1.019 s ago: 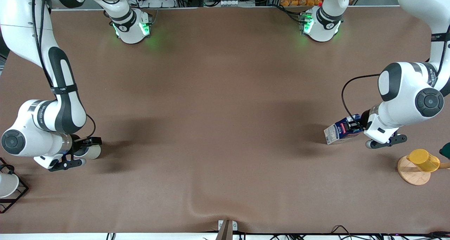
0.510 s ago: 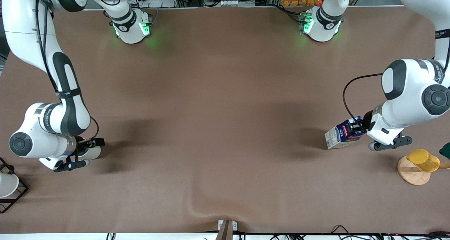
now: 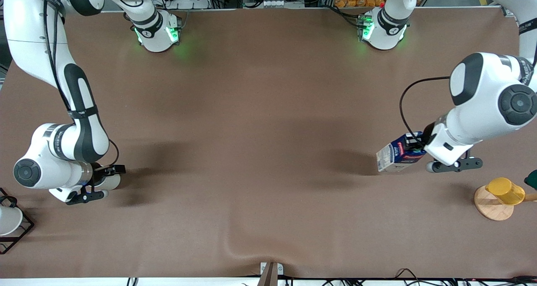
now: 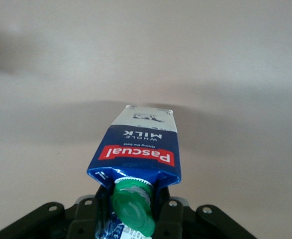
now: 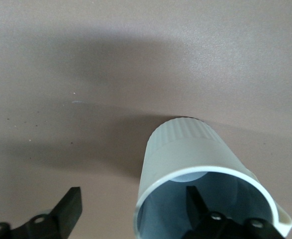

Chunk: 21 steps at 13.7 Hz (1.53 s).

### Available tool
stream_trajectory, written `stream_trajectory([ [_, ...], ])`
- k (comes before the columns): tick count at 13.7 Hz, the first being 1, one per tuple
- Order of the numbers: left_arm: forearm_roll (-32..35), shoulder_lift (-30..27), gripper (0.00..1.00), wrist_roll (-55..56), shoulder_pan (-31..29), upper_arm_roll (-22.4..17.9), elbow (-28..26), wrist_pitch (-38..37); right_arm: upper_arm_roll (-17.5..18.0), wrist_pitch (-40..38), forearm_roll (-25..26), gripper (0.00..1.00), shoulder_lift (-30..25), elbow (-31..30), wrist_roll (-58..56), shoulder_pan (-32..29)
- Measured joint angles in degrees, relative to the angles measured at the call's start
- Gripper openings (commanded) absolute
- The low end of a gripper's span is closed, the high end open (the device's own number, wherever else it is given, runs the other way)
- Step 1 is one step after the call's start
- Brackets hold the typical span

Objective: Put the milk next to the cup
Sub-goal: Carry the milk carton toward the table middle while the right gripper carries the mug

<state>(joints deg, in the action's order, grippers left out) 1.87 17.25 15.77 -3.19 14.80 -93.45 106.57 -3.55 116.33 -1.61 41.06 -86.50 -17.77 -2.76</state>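
**Milk lifted, cup about to be gripped by its rim**

Front view: our left gripper (image 3: 415,149) carries the milk (image 3: 396,156) above the brown surface (image 3: 268,122), well apart from the cup (image 3: 110,182), which our right gripper (image 3: 102,178) is closing on at the right arm's end.

Left wrist view: jaws clenched on the carton's top, by the green cap (image 4: 133,209).

Right wrist view: one finger (image 5: 198,201) sits inside the cup's rim.

We should carry the carton upright and set it down just beside the cup without nudging it.
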Motion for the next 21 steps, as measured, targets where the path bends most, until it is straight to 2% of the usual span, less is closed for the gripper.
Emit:
stream_trajectory([
  [10, 0.00, -0.27, 0.33, 2.47, 0.06, 6.08, 0.15, -0.15, 0.47, -0.71, -0.19, 0.00, -0.09, 1.25, -0.37, -0.39],
  [14, 0.00, -0.33, 0.32, 7.58, 0.53, 10.71, 0.27, -1.10, 3.95, -5.91, -0.38, 0.00, -0.51, 5.98, -0.44, -0.08],
  [17, 0.00, -0.33, 0.32, 14.93, 4.52, 12.07, 0.27, -2.02, 5.52, -9.72, -0.45, 0.00, -1.12, 10.59, 0.04, 2.83],
  [21, 0.00, -0.33, 0.32, 23.28, 11.72, 12.27, 0.28, -2.07, 5.70, -9.82, -0.47, 0.00, -1.29, 11.95, 8.54, 8.74],
])
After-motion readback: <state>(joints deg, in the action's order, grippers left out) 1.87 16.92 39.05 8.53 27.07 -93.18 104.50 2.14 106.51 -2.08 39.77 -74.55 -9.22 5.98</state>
